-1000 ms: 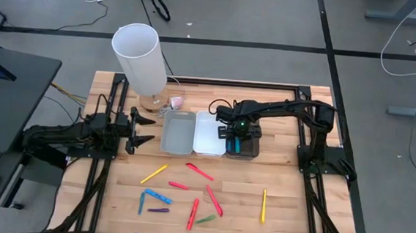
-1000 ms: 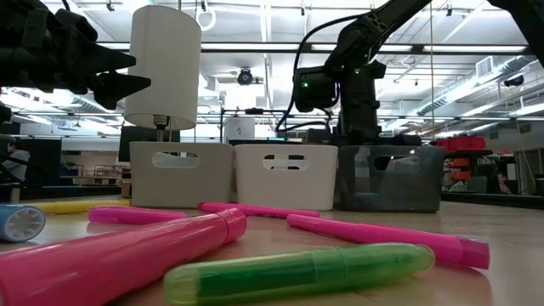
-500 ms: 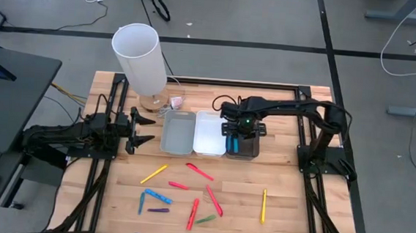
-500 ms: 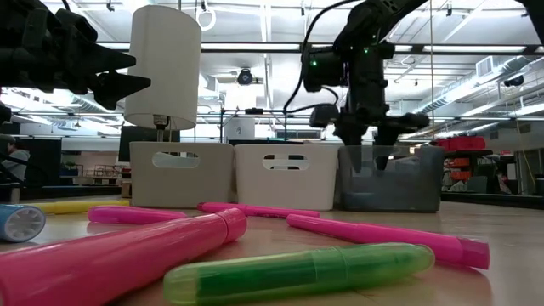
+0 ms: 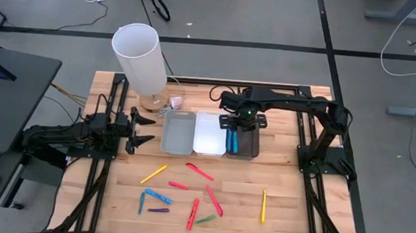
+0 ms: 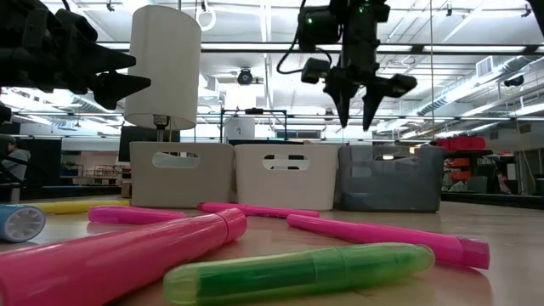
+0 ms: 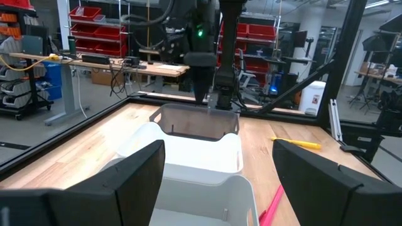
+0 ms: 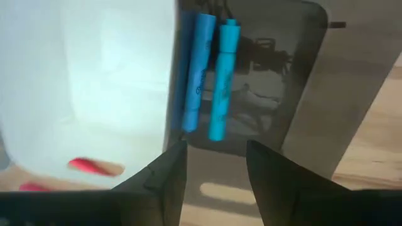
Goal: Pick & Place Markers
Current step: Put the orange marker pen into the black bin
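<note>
High view, table: wooden top [image 5: 277, 173] with three bins in a row at the middle, markers scattered nearer the front edge.
Bins: grey-white bin [image 5: 178, 131], white bin [image 5: 209, 133], dark bin [image 5: 247, 143], side by side and touching.
Dark bin contents: two blue markers [image 8: 217, 75] lying parallel along the wall next to the white bin (a third shape beside them cannot be told apart).
Loose markers: yellow marker [image 5: 154, 174] left of centre; red marker [image 5: 200, 172] just ahead of the bins; three red ones [image 5: 214, 201] farther forward; blue marker [image 5: 157, 196]; purple marker [image 5: 159, 210]; green marker [image 5: 205, 219]; second yellow marker [image 5: 263, 205] alone to the right.
Right gripper [image 6: 355, 115]: above the dark bin, pointing down, fingers parted and holding nothing.
Left gripper [image 5: 148, 130]: at the table's left, level with the bins, fingers spread wide, nothing between them.
Other: tall white cylinder [image 5: 140, 58] on a wooden base behind the bins.
</note>
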`<state>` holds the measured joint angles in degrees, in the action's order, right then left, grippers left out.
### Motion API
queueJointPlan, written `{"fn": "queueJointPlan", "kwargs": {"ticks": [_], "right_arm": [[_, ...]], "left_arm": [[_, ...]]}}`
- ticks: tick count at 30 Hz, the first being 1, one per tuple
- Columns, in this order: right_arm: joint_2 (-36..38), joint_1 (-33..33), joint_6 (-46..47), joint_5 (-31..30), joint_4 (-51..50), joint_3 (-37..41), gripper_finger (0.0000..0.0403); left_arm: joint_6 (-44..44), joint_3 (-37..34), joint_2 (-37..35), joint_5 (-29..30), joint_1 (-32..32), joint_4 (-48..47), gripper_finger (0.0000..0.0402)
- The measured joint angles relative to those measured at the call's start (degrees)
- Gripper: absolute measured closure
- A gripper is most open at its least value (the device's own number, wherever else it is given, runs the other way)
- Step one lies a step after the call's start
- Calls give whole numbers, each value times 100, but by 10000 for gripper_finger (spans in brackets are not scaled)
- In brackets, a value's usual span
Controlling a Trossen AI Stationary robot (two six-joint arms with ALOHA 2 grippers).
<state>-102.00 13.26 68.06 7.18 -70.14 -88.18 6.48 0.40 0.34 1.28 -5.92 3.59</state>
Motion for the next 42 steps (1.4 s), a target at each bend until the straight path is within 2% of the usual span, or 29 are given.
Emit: {"fn": "queueJointPlan", "kwargs": {"ticks": [8, 13, 26, 42], "right_arm": [[-2, -213, -208, 11, -632, -736, 238], [-2, -265, -757, -27, -859, -1143, 238], [-7, -662, -3493, -46, -1325, -1911, 238], [-7, -1630, -6477, -26, -1632, -1985, 238]], "left_arm": [[0, 2, 0, 0, 0, 3, 99], [-1, 2, 1, -1, -2, 0, 99], [-2, 1, 2, -2, 0, 0, 99], [-1, 2, 1, -1, -1, 1, 99]]}}
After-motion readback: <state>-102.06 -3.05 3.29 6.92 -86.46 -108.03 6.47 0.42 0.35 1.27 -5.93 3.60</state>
